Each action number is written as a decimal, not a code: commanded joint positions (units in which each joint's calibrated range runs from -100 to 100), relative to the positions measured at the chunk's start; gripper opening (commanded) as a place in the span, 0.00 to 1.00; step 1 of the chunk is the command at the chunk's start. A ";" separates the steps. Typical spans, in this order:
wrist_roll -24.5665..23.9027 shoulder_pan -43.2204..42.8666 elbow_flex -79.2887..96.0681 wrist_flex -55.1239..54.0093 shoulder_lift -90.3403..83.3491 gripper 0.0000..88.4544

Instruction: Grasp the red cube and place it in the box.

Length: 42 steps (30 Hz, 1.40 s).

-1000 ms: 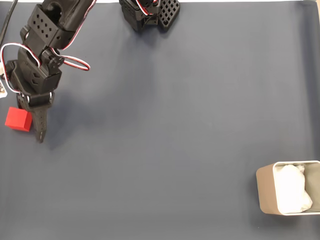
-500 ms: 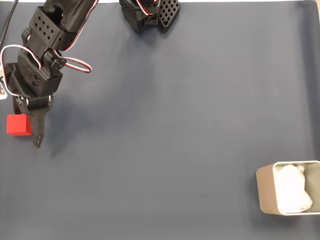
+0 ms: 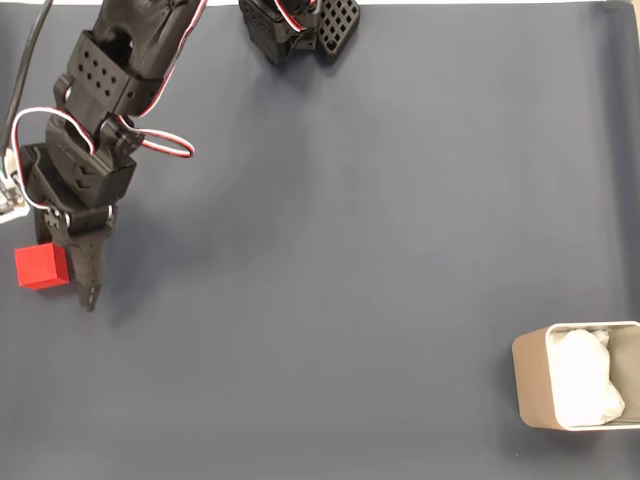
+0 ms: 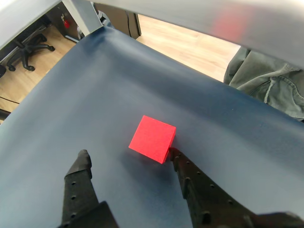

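A dark blue tabletop (image 3: 350, 250) fills the fixed view. A black robot arm (image 3: 100, 110) reaches down its left side. A beige box (image 3: 535, 385) lined with white paper sits at the lower right corner, well apart from the arm. The tool (image 4: 128, 161) is open and grips nothing. The red cube (image 4: 153, 138) lies on the tabletop, touching the right finger's tip (image 4: 175, 156) in the wrist view.
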 commanded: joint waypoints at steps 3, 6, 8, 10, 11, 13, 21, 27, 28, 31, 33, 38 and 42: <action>0.49 -0.93 -4.59 -0.92 1.06 0.43; 0.63 -1.00 -6.32 -1.08 2.53 0.43; 0.68 -1.00 -7.42 -1.17 3.40 0.44; 0.73 -0.93 -8.33 -1.17 4.18 0.44; 0.73 -0.93 -8.69 -1.41 4.61 0.44; 0.63 -0.93 -9.79 -1.58 5.48 0.44; 0.54 -1.15 -12.80 -2.72 8.34 0.44; 1.07 -1.64 -13.26 -3.46 9.72 0.44; 1.22 -1.64 -13.26 -3.71 9.90 0.44; 1.81 -1.78 -13.26 -3.87 10.33 0.42; 2.30 -1.93 -13.26 -3.87 10.50 0.41; 3.03 -2.14 -13.26 -3.71 10.59 0.37; 4.30 -2.28 -13.26 -3.54 10.50 0.28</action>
